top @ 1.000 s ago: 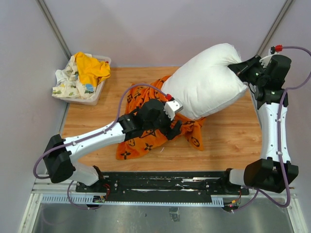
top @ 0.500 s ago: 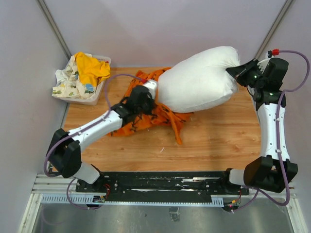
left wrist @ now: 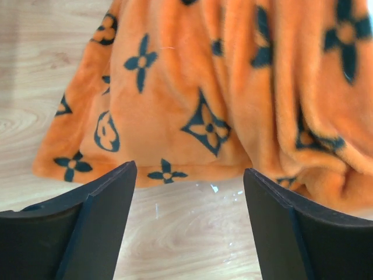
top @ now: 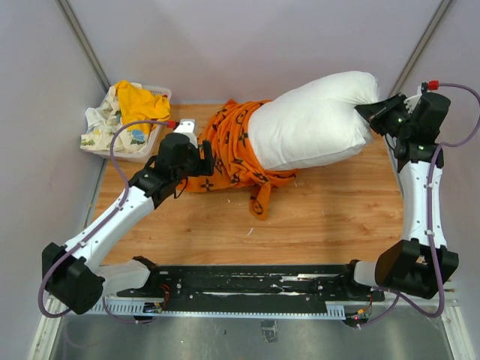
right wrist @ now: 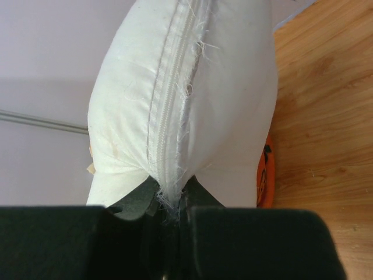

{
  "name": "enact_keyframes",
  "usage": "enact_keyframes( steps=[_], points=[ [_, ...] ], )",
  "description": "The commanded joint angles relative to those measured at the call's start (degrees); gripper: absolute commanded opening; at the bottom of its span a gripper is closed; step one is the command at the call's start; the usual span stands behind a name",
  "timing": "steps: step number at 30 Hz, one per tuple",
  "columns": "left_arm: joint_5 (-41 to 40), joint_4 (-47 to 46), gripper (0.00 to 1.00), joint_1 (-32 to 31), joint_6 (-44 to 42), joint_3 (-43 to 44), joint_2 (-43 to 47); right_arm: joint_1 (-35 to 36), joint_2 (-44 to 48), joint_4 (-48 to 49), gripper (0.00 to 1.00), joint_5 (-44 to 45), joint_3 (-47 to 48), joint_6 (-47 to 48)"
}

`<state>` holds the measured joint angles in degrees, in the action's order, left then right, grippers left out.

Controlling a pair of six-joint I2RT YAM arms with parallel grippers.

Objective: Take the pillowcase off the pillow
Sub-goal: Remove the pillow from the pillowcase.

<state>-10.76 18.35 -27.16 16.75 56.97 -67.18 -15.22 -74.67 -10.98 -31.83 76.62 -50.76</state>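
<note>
The plump white pillow [top: 315, 124] lies across the back of the table, its right end lifted. My right gripper [top: 369, 114] is shut on its zipper seam; in the right wrist view the frayed seam of the pillow [right wrist: 186, 87] runs down into my right gripper [right wrist: 172, 201]. The orange pillowcase [top: 232, 146] with black motifs is bunched around the pillow's left end and spills onto the wood. My left gripper [top: 206, 159] stands open at its left edge. In the left wrist view bare wood lies between the fingers of the left gripper [left wrist: 189, 175], and the pillowcase [left wrist: 198, 99] hem is just ahead.
A clear bin [top: 146, 150] at the back left holds a yellow-orange cloth [top: 141, 105] and a white printed cloth [top: 101, 129]. Grey walls close in the wooden table [top: 330, 217] on three sides. A black rail [top: 247, 281] runs along the near edge.
My left gripper has travelled left from under the pillow, dragging the pillowcase left, and now stands open off the fabric. Less of the pillow is bare. The right gripper kept its hold.
</note>
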Motion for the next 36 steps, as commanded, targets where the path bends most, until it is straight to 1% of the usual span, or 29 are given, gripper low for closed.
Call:
enact_keyframes(
  steps=[1,2,4,5,7,10,12,14,16,18,19,20,22,23,24,25,26,27,29,32,34,36],
  points=[
    [-2.8,0.6,0.92,-6.5,-5.7,2.8,5.2,-1.3,3.8,5.9,0.01,5.1,2.1,0.7],
    [-0.6,-1.3,0.99,-8.5,-8.8,2.5,6.8,-1.3,4.1,5.4,0.01,5.7,2.2,0.9],
    [3.2,-4.3,0.99,-13.3,-14.2,2.0,8.7,-1.3,4.0,5.8,0.01,5.3,2.2,0.4],
    [3.9,-5.1,0.99,-16.3,-16.3,2.2,8.1,-1.1,3.8,6.5,0.01,5.0,1.9,0.0],
    [3.4,-6.2,0.99,-21.6,-18.6,3.0,5.3,-0.5,3.4,7.6,0.01,4.8,1.5,-1.1],
    [2.0,-9.7,0.99,-27.8,-19.2,3.7,-0.8,1.2,2.9,7.8,0.01,5.1,2.2,-1.1],
    [0.7,-12.9,0.99,-30.6,-19.7,4.1,-5.0,1.9,2.5,7.5,0.01,5.0,3.2,-0.8],
    [-1.4,-16.1,0.99,-31.9,-20.3,4.2,-9.4,2.3,2.4,6.9,0.01,4.9,4.2,-0.4],
    [-5.5,-17.8,0.99,-32.0,-20.7,4.6,-14.2,2.5,2.9,6.6,0.01,4.9,4.5,0.1],
    [-11.5,-16.1,0.97,-31.6,-21.5,6.2,-19.9,2.4,3.4,6.1,0.01,5.3,4.6,0.7],
    [-14.6,-14.2,0.94,-30.9,-21.0,7.6,-23.0,2.5,3.6,5.8,0.01,5.4,4.7,0.9],
    [-16.3,-12.1,0.88,-30.1,-19.9,8.7,-25.4,2.5,3.8,5.6,0.01,5.4,4.8,1.3],
    [-18.1,-10.3,0.74,-28.2,-16.9,8.6,-27.2,2.4,4.1,5.2,0.01,5.3,5.1,2.0],
    [-18.4,-10.4,0.65,-27.4,-15.8,7.0,-26.7,2.3,4.3,5.1,0.01,5.3,5.1,2.5],
    [-18.7,-10.6,0.49,-26.3,-14.5,4.5,-25.3,2.1,4.4,5.1,0.01,5.3,5.1,2.6],
    [-19.7,-10.5,0.22,-25.1,-12.6,2.6,-23.8,1.9,4.5,5.1,0.01,5.3,5.0,2.6],
    [-20.6,-9.9,0.07,-23.4,-10.2,0.9,-22.4,1.7,4.5,5.2,0.01,5.3,4.9,2.5],
    [-20.9,-8.4,0.01,-21.3,-7.6,-0.5,-21.3,1.6,4.5,5.4,0.01,5.2,4.8,2.4],
    [-20.3,-5.0,0.0,-15.2,-1.6,-3.1,-19.3,1.3,4.3,6.2,0.01,4.8,4.6,1.8],
    [-16.6,-2.3,0.0,-5.5,4.9,-7.6,-15.4,1.3,4.0,7.3,0.01,4.0,4.3,1.0],
    [-14.8,-2.7,0.0,-3.0,7.0,-9.7,-12.1,1.3,4.0,7.7,0.01,3.9,4.0,0.8],
    [-13.4,-3.9,0.0,-2.7,7.8,-10.4,-9.2,1.3,4.1,8.2,0.01,3.9,3.6,0.5]
  ],
)
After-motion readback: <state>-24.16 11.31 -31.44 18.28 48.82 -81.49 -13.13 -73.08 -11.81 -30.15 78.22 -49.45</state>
